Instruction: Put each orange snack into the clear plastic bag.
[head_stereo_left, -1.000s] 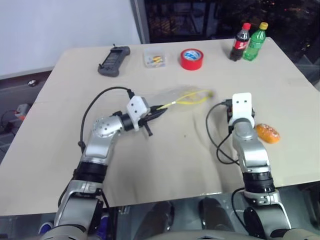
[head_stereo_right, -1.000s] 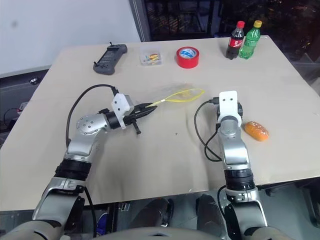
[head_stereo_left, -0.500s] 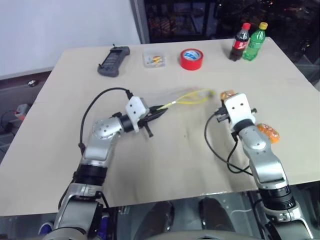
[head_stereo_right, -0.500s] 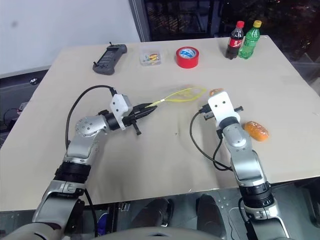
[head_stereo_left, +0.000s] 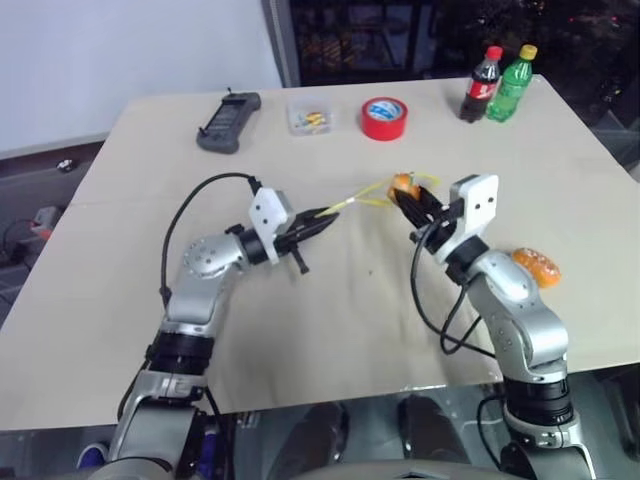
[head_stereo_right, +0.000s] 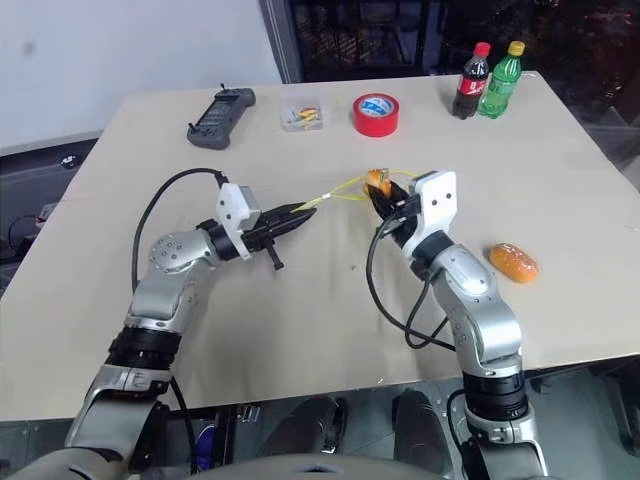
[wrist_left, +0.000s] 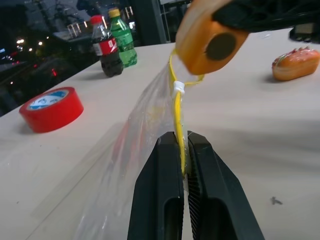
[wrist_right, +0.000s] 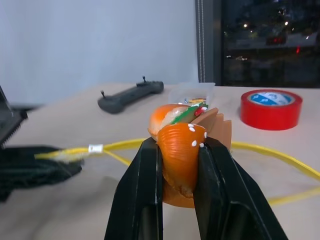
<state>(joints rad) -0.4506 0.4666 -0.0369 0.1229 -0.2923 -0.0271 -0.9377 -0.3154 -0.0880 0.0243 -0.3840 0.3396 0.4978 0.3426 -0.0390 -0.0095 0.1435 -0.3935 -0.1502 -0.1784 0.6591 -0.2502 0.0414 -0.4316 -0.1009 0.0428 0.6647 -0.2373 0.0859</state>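
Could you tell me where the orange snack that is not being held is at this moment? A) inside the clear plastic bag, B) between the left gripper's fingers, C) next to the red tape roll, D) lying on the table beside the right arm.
D: the second orange snack lies on the table beside the right arm, while the right gripper holds the other.

We take this for a lab or test room rather than a home. We see a plain beige counter (head_stereo_left: 330, 330) standing free against a bare white wall (head_stereo_left: 130, 45), with dark window glass (head_stereo_left: 400, 30) behind its far edge showing night lights. Along that far edge we find odd props: a black handheld controller (head_stereo_left: 228, 121), a red tape roll (head_stereo_left: 384, 117), a small clear box (head_stereo_left: 310, 118) and two soda bottles (head_stereo_left: 498, 84).
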